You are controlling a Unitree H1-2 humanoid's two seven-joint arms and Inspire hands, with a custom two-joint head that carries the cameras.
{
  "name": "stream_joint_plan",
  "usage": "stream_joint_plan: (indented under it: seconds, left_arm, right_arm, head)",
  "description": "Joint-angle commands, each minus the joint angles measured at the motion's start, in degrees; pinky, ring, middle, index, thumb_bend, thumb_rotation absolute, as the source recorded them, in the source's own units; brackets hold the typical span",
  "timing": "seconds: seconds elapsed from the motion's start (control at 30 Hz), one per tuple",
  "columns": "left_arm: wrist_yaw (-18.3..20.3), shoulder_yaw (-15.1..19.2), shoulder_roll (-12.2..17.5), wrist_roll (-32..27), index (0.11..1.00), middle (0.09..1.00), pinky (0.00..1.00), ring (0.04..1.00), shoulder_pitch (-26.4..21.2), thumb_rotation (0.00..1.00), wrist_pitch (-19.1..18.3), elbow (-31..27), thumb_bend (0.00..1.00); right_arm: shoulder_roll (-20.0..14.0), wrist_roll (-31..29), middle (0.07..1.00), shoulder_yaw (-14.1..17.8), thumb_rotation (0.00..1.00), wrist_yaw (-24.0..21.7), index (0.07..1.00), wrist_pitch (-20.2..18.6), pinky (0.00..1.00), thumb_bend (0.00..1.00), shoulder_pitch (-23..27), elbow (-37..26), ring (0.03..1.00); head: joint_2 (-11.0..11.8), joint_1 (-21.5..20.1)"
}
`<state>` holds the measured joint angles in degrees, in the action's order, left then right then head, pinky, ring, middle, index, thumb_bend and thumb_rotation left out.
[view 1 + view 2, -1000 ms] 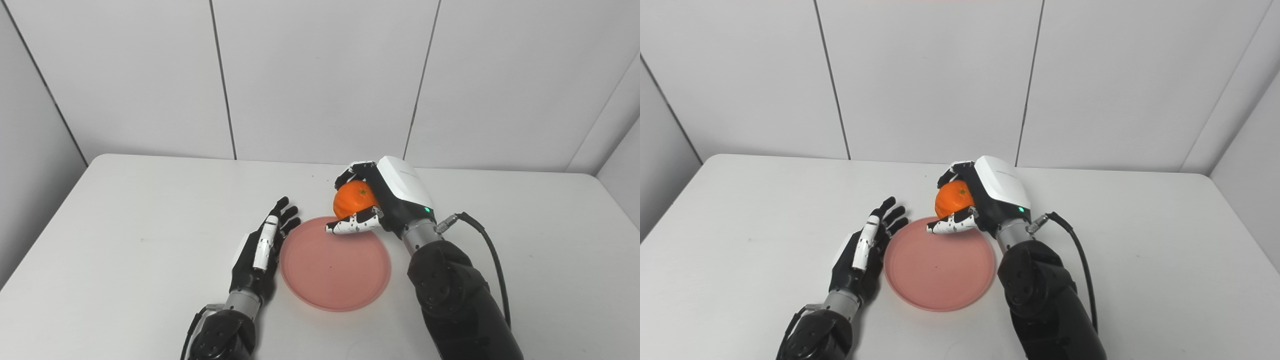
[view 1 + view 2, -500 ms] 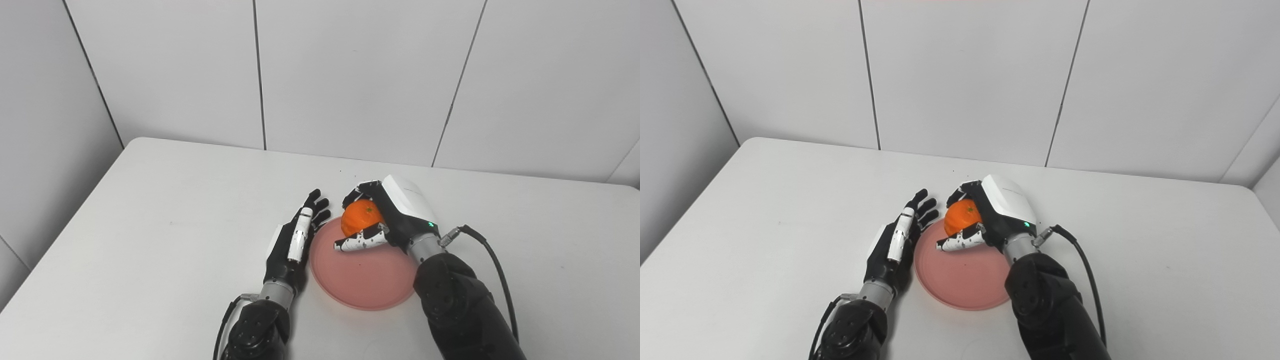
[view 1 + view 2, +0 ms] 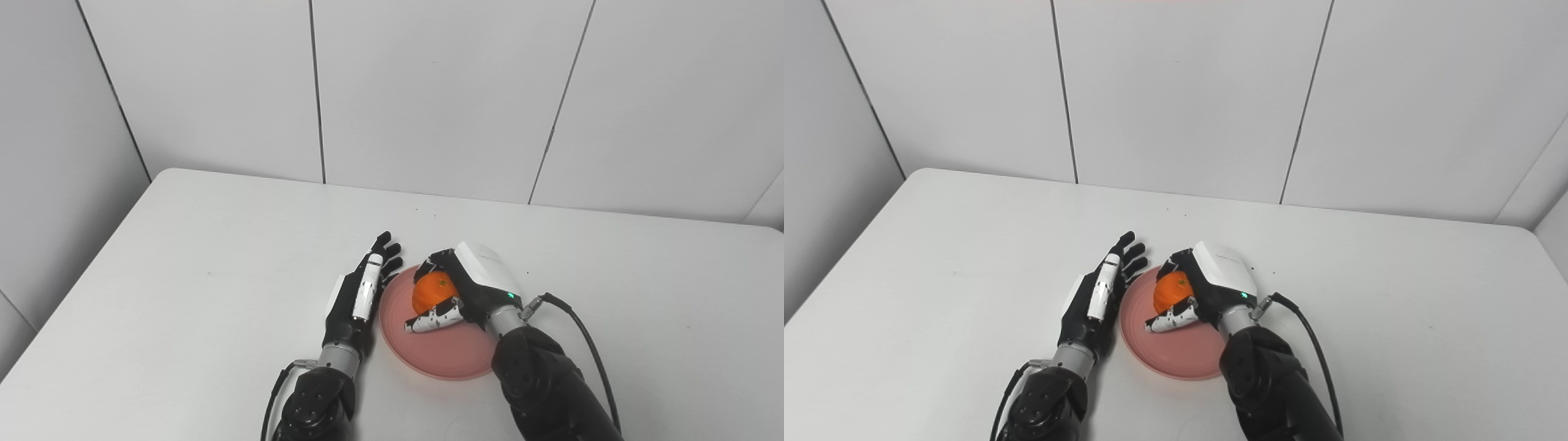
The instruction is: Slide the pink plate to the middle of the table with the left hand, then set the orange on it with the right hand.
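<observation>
The pink plate (image 3: 444,354) lies flat near the middle of the white table. My right hand (image 3: 468,291) is shut on the orange (image 3: 432,290) and holds it over the far part of the plate, low above it or touching it. My left hand (image 3: 358,300) is open, fingers straight, standing on edge on the table against the plate's left rim. The plate (image 3: 1176,352), the orange (image 3: 1171,290), the right hand (image 3: 1209,288) and the left hand (image 3: 1096,300) also show in the right eye view.
The white table (image 3: 184,275) is bordered by white wall panels at the back and left. A black cable (image 3: 582,337) loops from my right wrist over the table on the right.
My right hand has carried the orange down and toward me, from beyond the plate's far rim to over the plate. The camera shifted early on. The left hand has stayed by the plate.
</observation>
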<state>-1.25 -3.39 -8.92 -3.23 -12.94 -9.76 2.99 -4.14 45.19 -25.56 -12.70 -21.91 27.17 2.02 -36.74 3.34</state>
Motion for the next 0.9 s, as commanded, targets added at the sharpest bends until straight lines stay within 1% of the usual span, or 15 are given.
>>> stream_joint_plan:
  seconds: [0.0,0.23,0.37,0.47,0.53,0.6,0.63,0.67,0.7,0.73,0.77,0.8,0.83,0.87]
  left_arm:
    - [-0.08,-0.43,-0.7,0.36,0.906,0.917,0.89,0.905,-0.61,1.0,0.29,-1.06,0.36]
    - [-0.17,-0.41,-0.88,0.3,0.901,0.907,0.88,0.896,-0.8,1.0,1.01,-0.59,0.35]
    - [-0.28,-0.46,-0.89,0.46,0.897,0.901,0.87,0.891,-0.89,1.0,0.77,-0.61,0.35]
    - [0.11,-0.29,-0.87,-0.17,0.901,0.908,0.88,0.897,-1.0,1.0,1.06,-0.34,0.35]
    - [0.15,-0.24,-0.78,-0.2,0.901,0.907,0.88,0.897,-1.05,1.0,1.08,-0.19,0.35]
    - [0.36,-0.19,-0.66,-0.37,0.902,0.91,0.88,0.9,-1.15,1.0,1.08,-0.05,0.36]
    - [0.43,-0.18,-0.59,-0.4,0.905,0.911,0.89,0.902,-1.19,1.0,1.05,0.0,0.36]
    - [0.47,-0.18,-0.55,-0.39,0.906,0.911,0.89,0.903,-1.21,1.0,1.04,0.03,0.36]
    - [0.39,-0.27,-0.45,-0.08,0.905,0.91,0.89,0.902,-1.21,1.0,0.97,0.0,0.36]
    - [0.32,-0.34,-0.39,0.14,0.904,0.908,0.89,0.899,-1.21,1.0,0.92,-0.03,0.36]
    - [0.31,-0.37,-0.34,0.2,0.904,0.908,0.89,0.898,-1.18,1.0,0.74,-0.1,0.36]
    - [0.32,-0.38,-0.3,0.22,0.907,0.913,0.9,0.909,-1.16,1.0,0.62,-0.16,0.36]
    - [0.31,-0.34,-0.31,0.15,0.908,0.915,0.91,0.913,-1.14,1.0,0.52,-0.19,0.36]
    - [0.31,-0.33,-0.29,0.15,0.908,0.917,0.91,0.917,-1.11,1.0,0.64,-0.17,0.36]
  right_arm:
    - [0.01,0.15,0.408,-0.04,0.0,1.64,0.512,2.23,0.27,0.53,1.41,-0.53,0.347]
    - [-0.32,0.38,0.408,-0.72,0.0,2.76,0.514,2.45,0.26,0.53,0.62,-0.09,0.344]
    - [-0.75,0.28,0.409,-1.04,0.0,3.17,0.517,2.62,0.27,0.53,0.37,-0.65,0.351]
    - [-0.97,0.67,0.412,-1.14,0.0,2.9,0.523,1.73,0.27,0.52,-0.2,-2.2,0.354]
    - [-1.19,1.03,0.419,-1.2,0.0,2.23,0.53,0.93,0.29,0.52,-0.58,-3.61,0.369]
    - [-1.71,1.33,0.435,-1.37,0.0,1.19,0.534,0.62,0.32,0.52,-0.87,-4.97,0.413]
    - [-2.04,1.47,0.531,-1.49,0.09,0.75,0.538,0.76,0.35,0.59,-0.98,-5.53,0.462]
    - [-2.24,1.58,0.56,-1.54,0.11,0.47,0.595,0.9,0.36,0.73,-1.04,-5.85,0.478]
    - [-2.67,1.5,0.555,-1.68,0.12,-0.33,0.643,1.1,0.34,0.8,-1.13,-6.65,0.46]
    - [-2.92,1.45,0.509,-1.74,0.15,-0.93,0.718,1.21,0.27,0.88,-1.18,-7.2,0.392]
    - [-3.26,1.42,0.504,-1.84,0.15,-1.69,0.725,1.23,0.26,0.88,-1.18,-7.95,0.385]
    - [-3.47,1.41,0.557,-1.91,0.18,-2.21,0.766,1.22,0.31,0.93,-1.18,-8.45,0.445]
    - [-3.58,1.24,0.575,-1.85,0.2,-2.7,0.779,1.26,0.33,0.94,-1.19,-8.87,0.466]
    - [-3.83,0.98,0.624,-1.84,0.21,-3.32,0.794,1.49,0.38,0.96,-1.18,-9.44,0.524]
  head:
    - [0.05,0.01]
    - [-0.12,-0.33]
    - [-0.08,-0.45]
    - [-0.19,-0.64]
    - [-0.25,-0.76]
    - [-0.26,-0.83]
    - [-0.26,-0.86]
    - [-0.26,-0.86]
    - [-0.3,-0.96]
    - [-0.3,-0.96]
    - [-0.32,-1.09]
    - [-0.32,-1.09]
    - [-0.27,-1.14]
    - [-0.27,-1.14]
